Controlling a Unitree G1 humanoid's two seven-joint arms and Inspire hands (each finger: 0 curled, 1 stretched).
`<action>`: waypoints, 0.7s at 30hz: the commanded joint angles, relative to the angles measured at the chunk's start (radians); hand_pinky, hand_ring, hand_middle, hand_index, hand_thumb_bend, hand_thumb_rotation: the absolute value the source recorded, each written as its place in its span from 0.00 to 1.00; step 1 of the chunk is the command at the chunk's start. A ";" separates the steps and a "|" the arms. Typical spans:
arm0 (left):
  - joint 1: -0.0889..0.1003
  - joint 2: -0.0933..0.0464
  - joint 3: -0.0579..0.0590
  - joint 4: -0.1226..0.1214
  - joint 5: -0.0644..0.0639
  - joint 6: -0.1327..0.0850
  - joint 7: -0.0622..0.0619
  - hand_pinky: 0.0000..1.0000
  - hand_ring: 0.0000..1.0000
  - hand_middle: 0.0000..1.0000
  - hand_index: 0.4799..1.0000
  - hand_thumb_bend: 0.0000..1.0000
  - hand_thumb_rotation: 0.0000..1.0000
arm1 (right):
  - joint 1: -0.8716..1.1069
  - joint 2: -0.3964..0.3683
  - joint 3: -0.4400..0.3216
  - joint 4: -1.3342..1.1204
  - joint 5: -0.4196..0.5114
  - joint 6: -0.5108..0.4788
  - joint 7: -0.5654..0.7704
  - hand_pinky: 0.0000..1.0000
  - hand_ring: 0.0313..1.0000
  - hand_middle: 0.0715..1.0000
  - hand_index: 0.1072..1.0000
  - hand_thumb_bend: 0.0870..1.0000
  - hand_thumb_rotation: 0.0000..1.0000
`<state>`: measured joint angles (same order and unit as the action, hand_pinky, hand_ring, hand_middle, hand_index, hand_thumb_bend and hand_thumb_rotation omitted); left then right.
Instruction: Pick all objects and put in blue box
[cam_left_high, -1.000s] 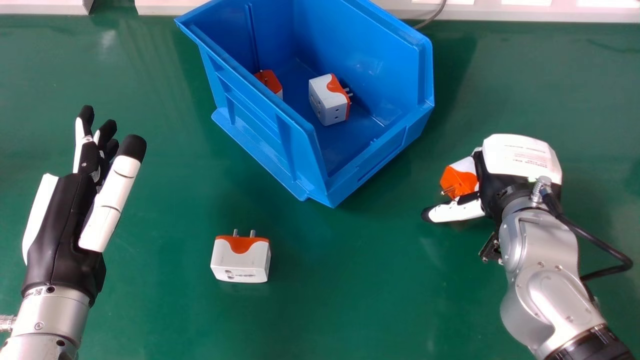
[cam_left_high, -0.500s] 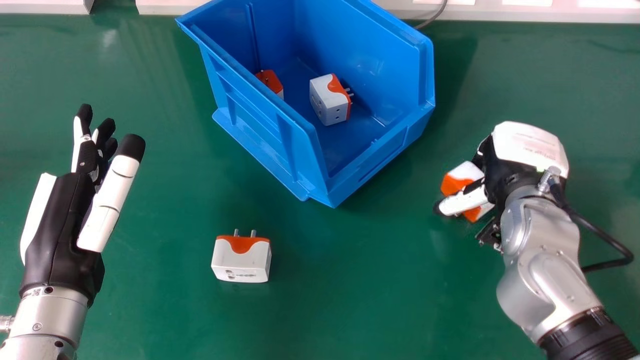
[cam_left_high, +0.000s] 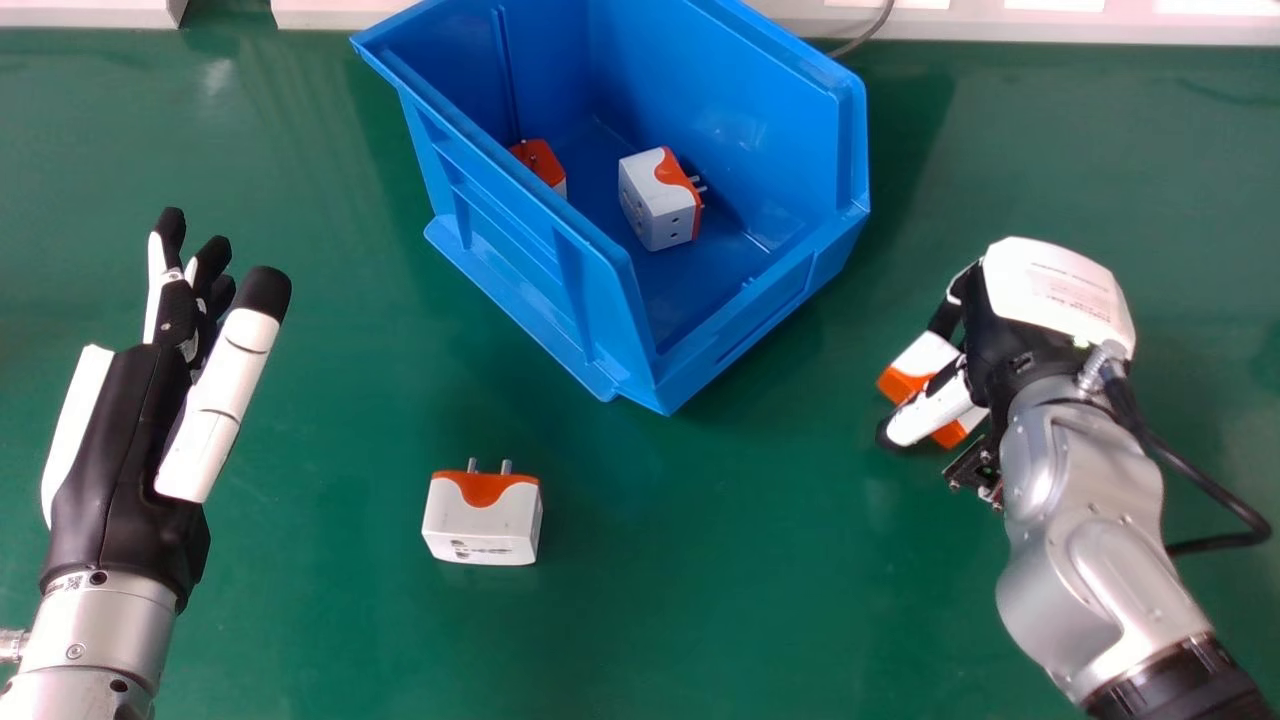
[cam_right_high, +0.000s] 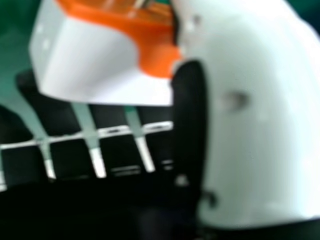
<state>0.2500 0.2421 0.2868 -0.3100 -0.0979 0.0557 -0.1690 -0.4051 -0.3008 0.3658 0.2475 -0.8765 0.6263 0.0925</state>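
The blue box (cam_left_high: 600, 300) stands at the top middle of the head view, holding a white and orange adapter (cam_left_high: 657, 200) and another partly hidden by its left wall (cam_left_high: 541, 163). A third adapter (cam_left_high: 482, 520) lies on the green table, pins away from the robot. Right of the box, my right hand (cam_left_high: 1015, 335) has its thumb across a fourth adapter (cam_left_high: 908, 368), fingers on the far side. In the right hand view, that adapter (cam_right_high: 100, 65) sits between the fingers and thumb of my right hand (cam_right_high: 255, 115). My left hand (cam_left_high: 120, 450) is open at the left, holding nothing.
The green table (cam_left_high: 700, 600) extends around the box and between the two arms. A pale ledge (cam_left_high: 1050, 28) runs along the far edge, with a grey cable (cam_left_high: 868, 38) behind the box. A black cable (cam_left_high: 1215, 500) loops out beside my right forearm.
My right hand has shifted slightly right and turned. Its thumb now lies across the adapter, which has also turned and moved a little nearer the robot. My left hand has barely moved.
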 joint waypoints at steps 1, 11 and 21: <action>-0.007 0.005 0.003 -0.015 0.002 -0.010 0.005 1.00 1.00 1.00 1.00 0.77 0.86 | 0.025 -0.015 -0.014 -0.072 -0.001 -0.012 -0.025 0.29 0.35 0.46 0.51 0.45 0.00; -0.004 0.010 0.002 -0.025 0.007 -0.004 0.008 1.00 1.00 1.00 1.00 0.77 0.86 | 0.229 -0.016 -0.012 -0.432 -0.057 0.014 -0.019 0.28 0.34 0.45 0.52 0.45 0.00; -0.010 0.012 0.004 -0.013 0.006 -0.007 0.007 1.00 1.00 1.00 1.00 0.76 0.86 | 0.307 0.032 -0.032 -0.709 -0.127 -0.001 -0.015 0.25 0.30 0.38 0.41 0.44 0.12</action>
<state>0.2441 0.2446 0.2826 -0.3107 -0.0963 0.0575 -0.1670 -0.0835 -0.2749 0.3504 -0.4094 -0.9779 0.6411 0.0873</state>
